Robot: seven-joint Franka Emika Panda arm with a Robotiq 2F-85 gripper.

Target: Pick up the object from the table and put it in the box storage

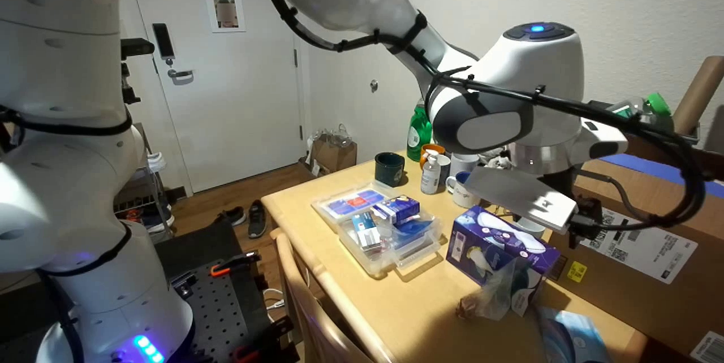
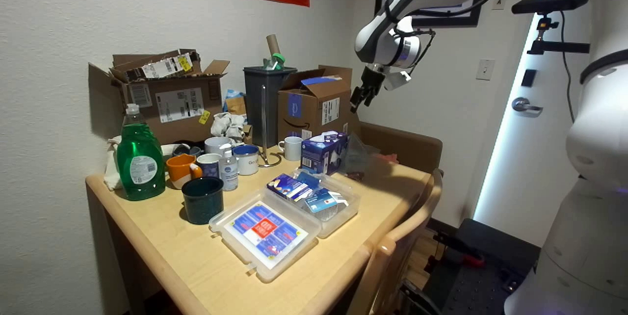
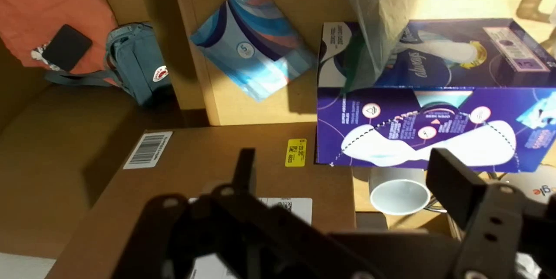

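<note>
The object is a pale light-blue packet with darker swirls, lying flat near the table's edge in the wrist view. It shows partly at the bottom of an exterior view; elsewhere I cannot make it out. The box storage is a clear plastic tray with its lid laid open, in both exterior views. It holds small blue and white packs. My gripper is open and empty, raised above the table near the cardboard box and printed carton, apart from the packet. It also shows in an exterior view.
A blue-and-purple carton stands between tray and packet, with a clear plastic bag against it. A large cardboard box borders the table. Several mugs, a pump bottle and a green bottle stand nearby. A chair adjoins the table.
</note>
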